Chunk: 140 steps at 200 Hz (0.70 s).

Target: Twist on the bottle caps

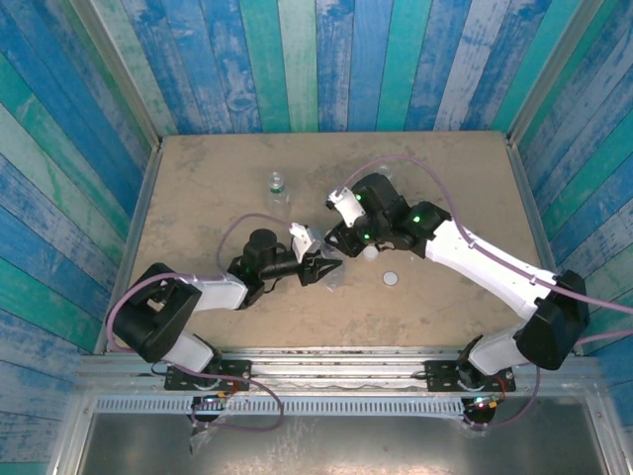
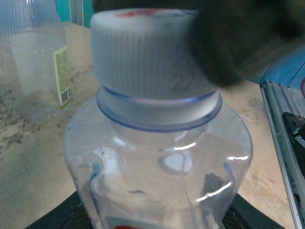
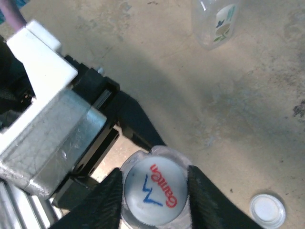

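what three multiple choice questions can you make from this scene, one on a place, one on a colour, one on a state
1. Where does the loose cap lie?
a) on the table
b) on a bottle's neck
c) inside a bottle

2. What colour is the lettering on top of the fitted cap?
a) green
b) red
c) black

3. The blue-tinted bottle in the left gripper is:
a) uncapped
b) lying loose on its side
c) capped

Answers:
1 a, the right wrist view shows it flat on the bare surface.
2 b, red letters sit above a blue mark.
3 c, the left wrist view shows the white cap sitting on its neck.
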Each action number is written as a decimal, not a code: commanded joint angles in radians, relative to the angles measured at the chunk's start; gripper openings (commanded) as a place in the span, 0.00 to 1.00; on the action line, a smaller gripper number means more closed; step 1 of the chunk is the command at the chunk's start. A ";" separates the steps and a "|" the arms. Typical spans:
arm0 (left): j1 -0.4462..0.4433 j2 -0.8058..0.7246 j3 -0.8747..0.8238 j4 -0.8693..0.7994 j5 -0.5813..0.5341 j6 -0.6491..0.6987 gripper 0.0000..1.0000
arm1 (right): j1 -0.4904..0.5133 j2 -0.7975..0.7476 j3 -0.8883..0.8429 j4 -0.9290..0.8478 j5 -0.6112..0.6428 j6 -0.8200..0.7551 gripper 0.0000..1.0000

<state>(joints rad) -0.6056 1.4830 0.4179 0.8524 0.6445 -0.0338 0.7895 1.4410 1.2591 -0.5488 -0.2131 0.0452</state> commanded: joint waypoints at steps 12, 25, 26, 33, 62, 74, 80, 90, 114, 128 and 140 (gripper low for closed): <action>0.004 -0.055 0.016 0.003 0.088 0.057 0.52 | -0.040 -0.081 -0.050 0.019 -0.203 -0.157 0.61; 0.005 -0.073 0.007 -0.032 0.112 0.084 0.52 | -0.067 -0.111 -0.062 0.026 -0.284 -0.229 0.68; 0.005 -0.074 0.006 -0.032 0.115 0.087 0.52 | -0.068 -0.112 -0.064 0.025 -0.289 -0.234 0.68; 0.005 -0.082 0.004 -0.053 0.130 0.105 0.52 | -0.078 -0.120 -0.067 0.026 -0.314 -0.269 0.69; 0.005 -0.099 0.010 -0.101 0.238 0.162 0.52 | -0.090 -0.127 -0.057 0.001 -0.423 -0.401 0.69; 0.004 -0.099 0.018 -0.088 0.314 0.160 0.53 | -0.093 -0.112 -0.041 -0.038 -0.440 -0.473 0.69; 0.004 -0.099 0.024 -0.081 0.348 0.151 0.53 | -0.092 -0.105 -0.031 -0.055 -0.441 -0.499 0.69; 0.004 -0.098 0.034 -0.081 0.389 0.144 0.52 | -0.092 -0.090 -0.012 -0.081 -0.445 -0.532 0.66; 0.004 -0.103 0.041 -0.092 0.394 0.147 0.52 | -0.092 -0.054 0.030 -0.124 -0.504 -0.567 0.57; 0.004 -0.104 0.041 -0.092 0.389 0.150 0.52 | -0.092 -0.042 0.039 -0.150 -0.543 -0.589 0.53; 0.005 -0.100 0.039 -0.076 0.388 0.141 0.52 | -0.092 -0.036 0.039 -0.168 -0.549 -0.606 0.51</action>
<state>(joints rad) -0.6029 1.4311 0.4377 0.7738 0.9905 0.1005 0.6994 1.3918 1.2770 -0.6365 -0.6788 -0.4828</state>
